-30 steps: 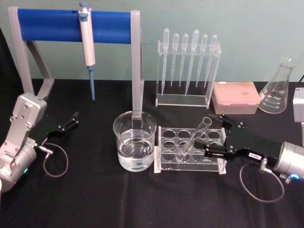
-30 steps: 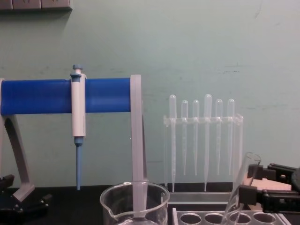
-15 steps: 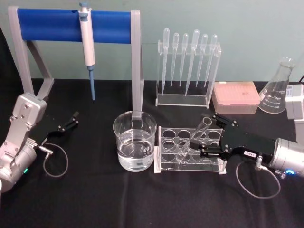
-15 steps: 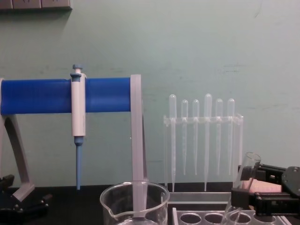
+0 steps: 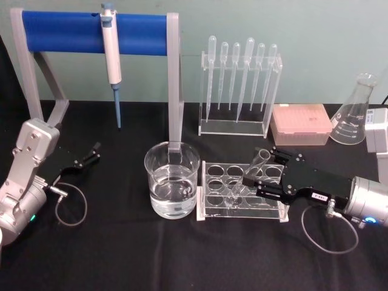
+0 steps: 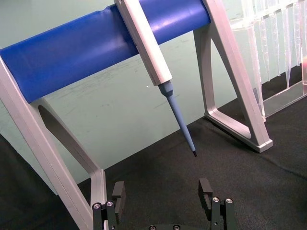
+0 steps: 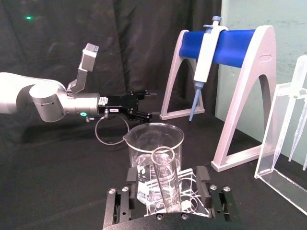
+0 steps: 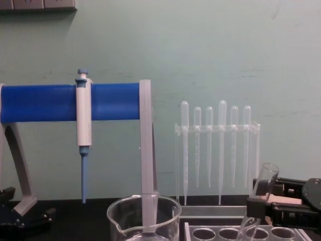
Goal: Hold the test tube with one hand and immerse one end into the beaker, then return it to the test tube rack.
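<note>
The test tube (image 5: 257, 165) leans in the white rack (image 5: 242, 210), mouth up and to the right; it also appears as the test tube (image 7: 165, 179) and test tube (image 8: 262, 188). My right gripper (image 5: 257, 166) is open, one finger on each side of the tube with gaps showing in the right wrist view (image 7: 167, 181), also seen from the chest (image 8: 261, 203). The beaker (image 5: 172, 180), partly filled with water, stands just left of the rack; beaker (image 7: 154, 143), beaker (image 8: 144, 217). My left gripper (image 5: 91, 154) rests open at the far left (image 6: 162, 191).
A blue-barred stand (image 5: 91, 31) holding a pipettor (image 5: 111, 54) rises behind the beaker. A clear holder of plastic pipettes (image 5: 240, 85), a pink tip box (image 5: 301, 123) and a conical flask (image 5: 354, 113) line the back right.
My right gripper has slid left toward the rack, so its open fingers now straddle the leaning test tube. The left arm has not moved.
</note>
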